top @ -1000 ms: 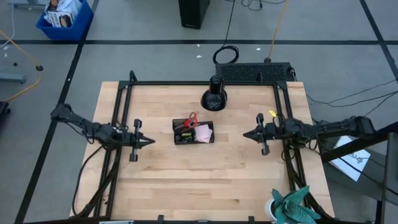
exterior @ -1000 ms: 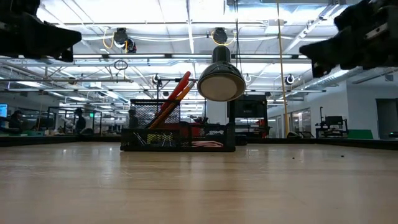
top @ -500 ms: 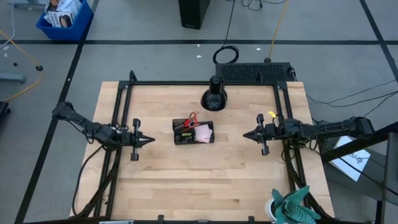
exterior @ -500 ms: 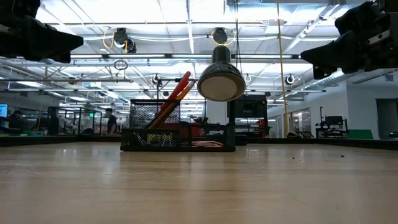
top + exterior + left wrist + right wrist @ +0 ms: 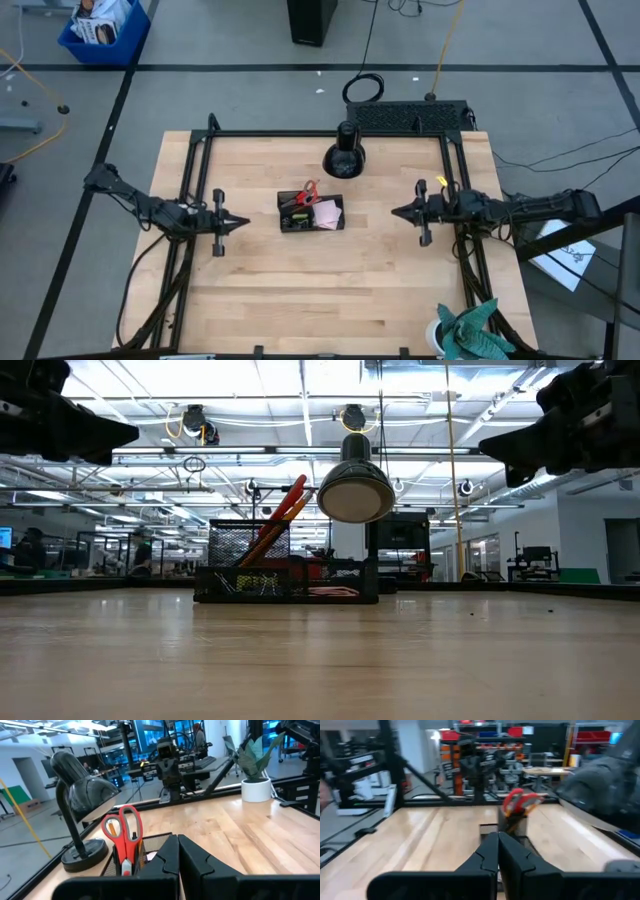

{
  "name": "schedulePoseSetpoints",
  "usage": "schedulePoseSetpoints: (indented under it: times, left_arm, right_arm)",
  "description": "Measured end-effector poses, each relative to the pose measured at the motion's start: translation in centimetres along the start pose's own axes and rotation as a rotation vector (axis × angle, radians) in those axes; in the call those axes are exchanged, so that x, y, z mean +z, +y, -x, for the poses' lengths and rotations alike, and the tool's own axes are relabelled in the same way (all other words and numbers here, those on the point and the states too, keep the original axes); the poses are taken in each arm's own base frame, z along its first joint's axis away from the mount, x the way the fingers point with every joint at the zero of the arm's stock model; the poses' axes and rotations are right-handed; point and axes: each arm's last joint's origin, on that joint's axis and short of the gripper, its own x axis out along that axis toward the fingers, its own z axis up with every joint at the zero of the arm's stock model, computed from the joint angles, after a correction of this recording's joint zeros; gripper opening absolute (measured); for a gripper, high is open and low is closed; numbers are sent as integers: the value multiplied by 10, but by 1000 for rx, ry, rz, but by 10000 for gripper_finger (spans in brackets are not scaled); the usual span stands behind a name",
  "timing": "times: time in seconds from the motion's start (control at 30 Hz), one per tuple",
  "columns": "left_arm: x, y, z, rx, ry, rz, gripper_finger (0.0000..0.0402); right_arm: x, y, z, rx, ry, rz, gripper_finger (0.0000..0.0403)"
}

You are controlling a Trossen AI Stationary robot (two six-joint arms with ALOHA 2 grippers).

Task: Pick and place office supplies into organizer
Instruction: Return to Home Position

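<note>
The black organizer (image 5: 311, 212) stands in the middle of the table. Red-handled scissors (image 5: 306, 192) and orange pencils (image 5: 283, 510) stick up out of its taller end, and a pink sticky-note pad (image 5: 328, 213) lies in a low compartment. My left gripper (image 5: 243, 224) hovers left of the organizer, shut and pointing level at it. My right gripper (image 5: 396, 212) hovers to its right, shut and also pointing at it. Both are well apart from the organizer and hold nothing. The left wrist view shows the scissors (image 5: 124, 832) past the shut fingers (image 5: 170, 857).
A black desk lamp (image 5: 343, 155) stands just beyond the organizer toward the far edge. A potted plant (image 5: 465, 335) sits at the near right corner. Black frame rails (image 5: 190, 200) run along the table's left and right sides. Bare wood (image 5: 320, 290) lies on the near side.
My left gripper has swung a little toward the table's far edge, staying shut and in place. The organizer and its contents have kept still.
</note>
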Motion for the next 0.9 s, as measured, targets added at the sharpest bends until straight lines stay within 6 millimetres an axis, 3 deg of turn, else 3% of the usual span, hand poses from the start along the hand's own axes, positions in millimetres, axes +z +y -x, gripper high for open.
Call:
schedulePoseSetpoints:
  times: [0.2,0.9]
  left_arm:
    - [-2,0,0,-4,23,11,0]
    - [-6,-1,0,-8,62,84,10]
  right_arm:
    - [-4,-7,0,-66,37,-42,0]
    - [-2,-10,0,-48,24,-44,0]
